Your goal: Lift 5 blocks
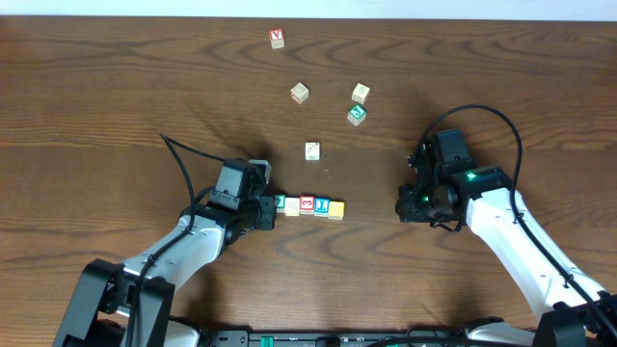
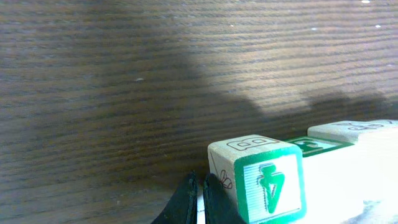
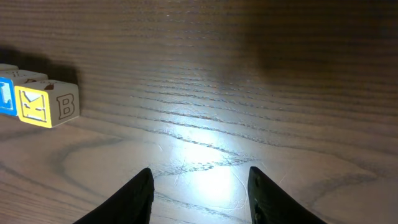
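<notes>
Five blocks lie in a tight row on the table: green (image 1: pixel 281 202), cream (image 1: pixel 293 205), red with a "3" (image 1: pixel 308 204), blue (image 1: pixel 322 205) and yellow (image 1: pixel 335 208). My left gripper (image 1: pixel 269 208) is shut, empty, at the row's left end. In the left wrist view its closed fingertips (image 2: pixel 200 198) sit right beside the green-faced block (image 2: pixel 267 180); contact is hard to judge. My right gripper (image 1: pixel 400 204) stands open well to the right of the row. In the right wrist view it (image 3: pixel 200 174) holds nothing, with the yellow "K" block (image 3: pixel 46 102) and the blue block (image 3: pixel 5 96) far left.
Loose cubes lie farther back: one with a red "V" (image 1: pixel 278 38), two pale ones (image 1: pixel 300 93) (image 1: pixel 361 93), a green one (image 1: pixel 357 115) and a pale one (image 1: pixel 312 150) just behind the row. Arm cables arc above both wrists.
</notes>
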{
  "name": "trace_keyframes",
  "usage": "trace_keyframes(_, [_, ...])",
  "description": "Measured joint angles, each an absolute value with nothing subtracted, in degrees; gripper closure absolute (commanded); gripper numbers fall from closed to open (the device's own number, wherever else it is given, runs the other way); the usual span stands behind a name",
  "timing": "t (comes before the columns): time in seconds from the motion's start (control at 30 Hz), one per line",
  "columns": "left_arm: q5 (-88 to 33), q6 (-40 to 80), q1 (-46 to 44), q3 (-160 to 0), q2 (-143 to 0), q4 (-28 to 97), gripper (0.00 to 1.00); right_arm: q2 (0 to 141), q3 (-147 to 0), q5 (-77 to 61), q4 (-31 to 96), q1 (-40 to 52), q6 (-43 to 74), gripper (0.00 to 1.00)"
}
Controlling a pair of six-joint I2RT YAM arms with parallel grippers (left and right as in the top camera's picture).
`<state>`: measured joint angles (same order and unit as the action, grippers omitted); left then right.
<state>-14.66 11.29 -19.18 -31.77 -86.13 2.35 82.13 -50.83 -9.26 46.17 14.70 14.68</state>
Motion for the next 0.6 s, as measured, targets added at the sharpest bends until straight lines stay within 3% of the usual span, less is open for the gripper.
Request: trace_keyframes(0.6, [-18.2,8.9,-19.2,-31.8,-86.1,3.6,0.93,82.1,-50.8,-9.3,46.1,14.7,14.7,0.52])
